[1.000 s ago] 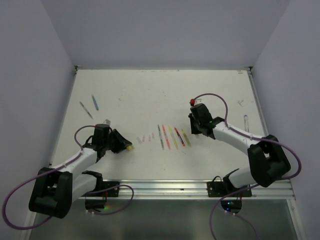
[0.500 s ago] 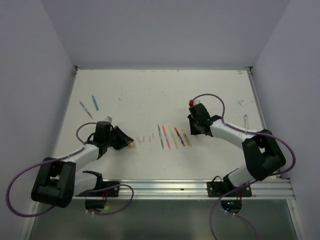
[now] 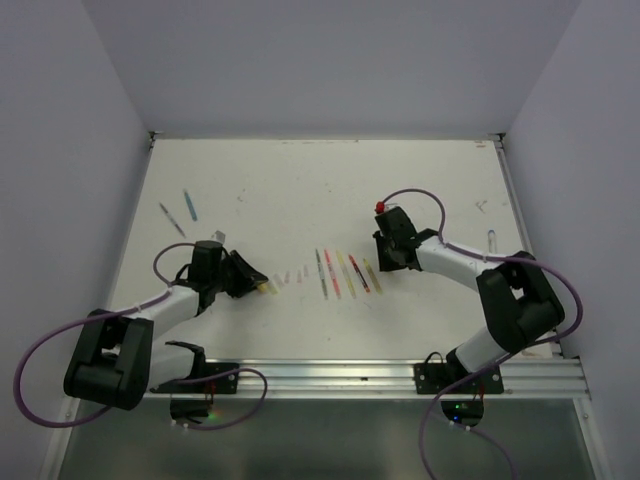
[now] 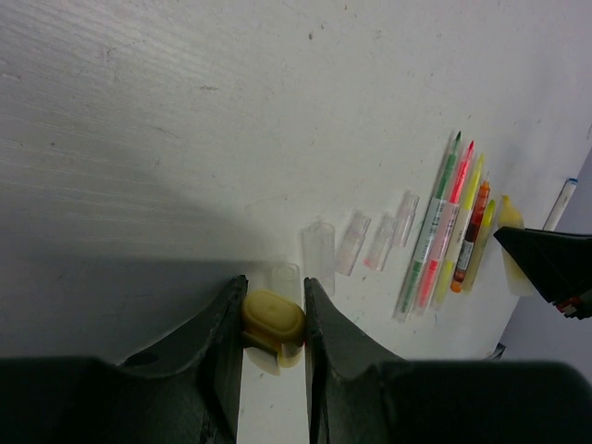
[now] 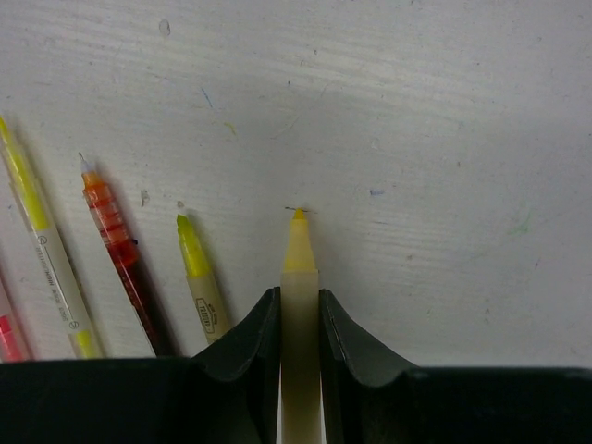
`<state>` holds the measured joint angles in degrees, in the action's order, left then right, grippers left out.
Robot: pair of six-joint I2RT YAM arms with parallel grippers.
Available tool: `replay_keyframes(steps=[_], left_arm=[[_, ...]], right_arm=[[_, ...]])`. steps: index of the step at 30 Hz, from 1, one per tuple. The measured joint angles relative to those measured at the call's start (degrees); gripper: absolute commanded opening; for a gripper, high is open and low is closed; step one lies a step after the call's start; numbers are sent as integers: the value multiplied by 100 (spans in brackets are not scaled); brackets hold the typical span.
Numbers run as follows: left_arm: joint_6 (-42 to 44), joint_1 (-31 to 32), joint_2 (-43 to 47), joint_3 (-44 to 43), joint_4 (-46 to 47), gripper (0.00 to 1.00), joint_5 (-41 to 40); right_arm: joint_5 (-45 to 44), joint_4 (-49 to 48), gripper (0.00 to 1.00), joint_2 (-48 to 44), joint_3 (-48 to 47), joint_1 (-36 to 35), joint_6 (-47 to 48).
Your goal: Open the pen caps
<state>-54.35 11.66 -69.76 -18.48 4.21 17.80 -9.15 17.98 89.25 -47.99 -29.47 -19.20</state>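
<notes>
desk (image 3: 300, 180): white, scuffed, walled on three sides.

left gripper (image 4: 273, 289): low over the desk, left of centre and toward the near edge. Its jaws pinch the yellow cap.

yellow cap (image 4: 274, 316): stubby, squeezed across its sides between the two left fingertips and poking a little past them toward the desk centre. I cannot tell whether it touches the desk.

loose caps (image 4: 351, 242): clear, one tinged pink. Four lie in a ragged row on the desk between the left gripper and the pens. A fifth lies just beyond the yellow cap, right at the fingertips. No jaw touches any of them.

pens (image 3: 345, 272): five side by side at desk centre, roughly parallel, tips bare. In order they are green, pink, yellow, orange-red and a shorter yellow.

right gripper (image 5: 300, 305): right of centre, just beside the shorter yellow pen. Its jaws pinch the pale pen.

pale pen (image 5: 299, 277): cream barrel held straight between the right fingers. Its bare yellow tip reaches past the fingertips and points toward the desk's far edge.

blue pen (image 3: 188, 205), grey pen (image 3: 172, 220): near the left edge, well apart from both grippers.

lone pen (image 3: 492, 240): close to the right edge.
</notes>
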Motion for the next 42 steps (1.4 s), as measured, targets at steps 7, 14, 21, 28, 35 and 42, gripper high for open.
replay_keyframes(steps=[7,14,21,28,35,42], left_arm=[[-4,0,-125,-2,170,31,20],[-7,11,-151,-7,254,45,26],[-7,13,-109,-7,297,52,63],[-4,13,-48,-7,275,56,74],[52,11,481,-7,-275,68,-157],[173,11,905,-291,-1034,68,-330]], right_arm=[[20,-2,25,48,0,0,-31],[37,-4,31,48,0,0,-31],[122,-7,33,48,0,0,-31],[114,22,39,17,0,0,-28],[-105,313,51,-356,-227,9,-26],[-190,562,54,-752,-881,728,-48]])
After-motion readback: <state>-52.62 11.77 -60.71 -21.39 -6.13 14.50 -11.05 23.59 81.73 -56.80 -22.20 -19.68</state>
